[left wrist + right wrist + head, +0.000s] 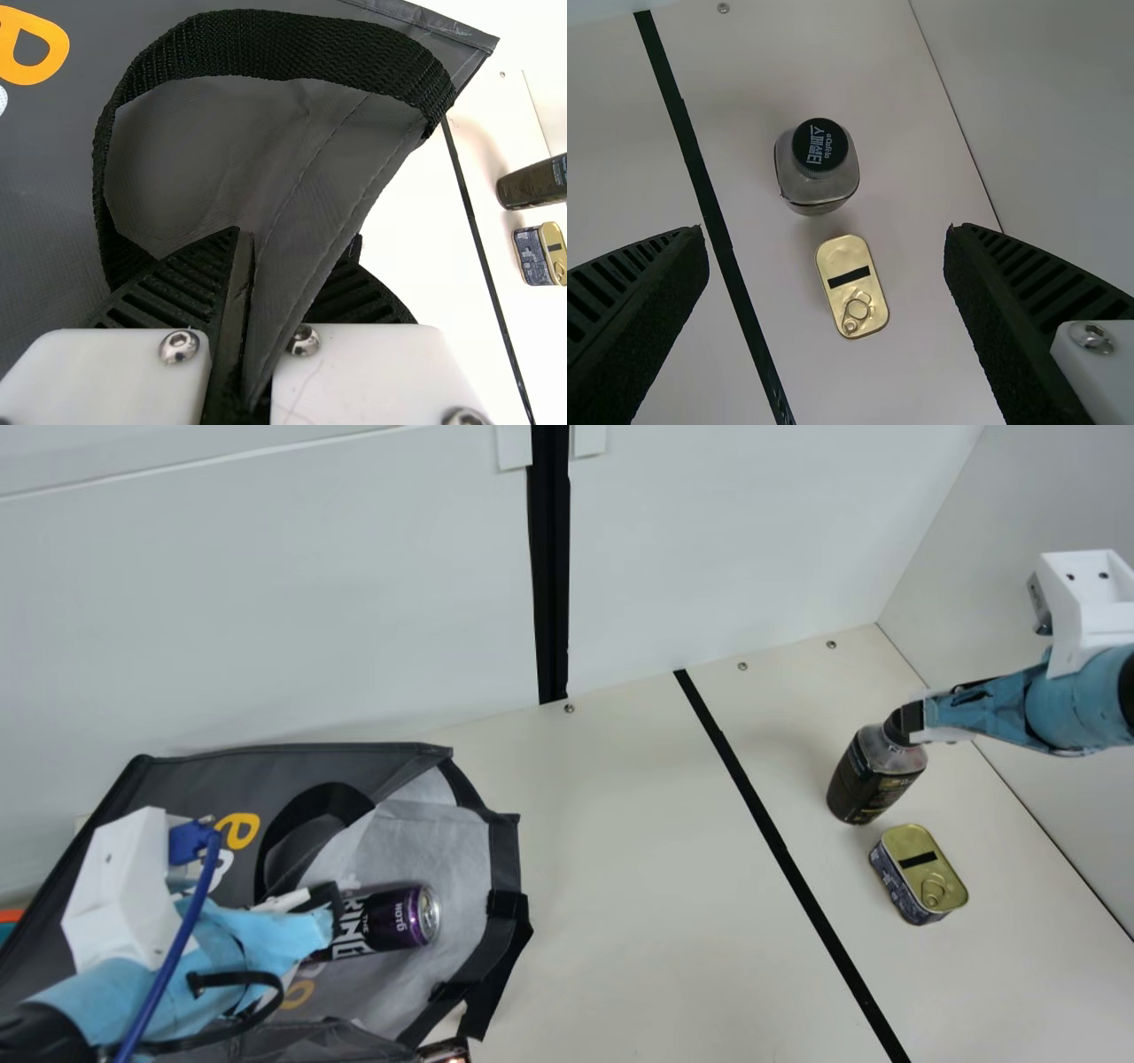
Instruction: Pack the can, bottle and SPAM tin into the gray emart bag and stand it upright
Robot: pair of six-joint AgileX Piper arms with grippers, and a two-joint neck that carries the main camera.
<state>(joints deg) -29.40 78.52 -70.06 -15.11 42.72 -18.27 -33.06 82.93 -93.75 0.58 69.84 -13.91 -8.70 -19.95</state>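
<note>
- The left gripper [331, 911] has a fold of the gray emart bag [190, 781] pinched between its two ribbed fingers, as the left wrist view shows.
- The bag lies on its side around and beneath that gripper, its open mouth facing the right arm's side of the table [620, 886].
- One black strap handle [330, 795] arches beside the pinched fold, just past the left fingertips.
- The purple-and-black drink can [390, 921] lies on its side within the bag's mouth, just beyond the left fingertips, its silver top toward the opening; whether it touches them, I cannot tell.
- The right gripper [916, 722] has its fingers spread wide, with nothing held between them.
- The dark bottle with the black cap [873, 784] stands upright below the right gripper, seen in the gap between the fingers in the right wrist view.
- The SPAM tin [919, 872] lies flat near the bottle, apart from it, also below the right gripper; its gold lid and pull ring [858, 308] face up.
- A black tape line [802, 881] crosses the table between the two grippers.
</note>
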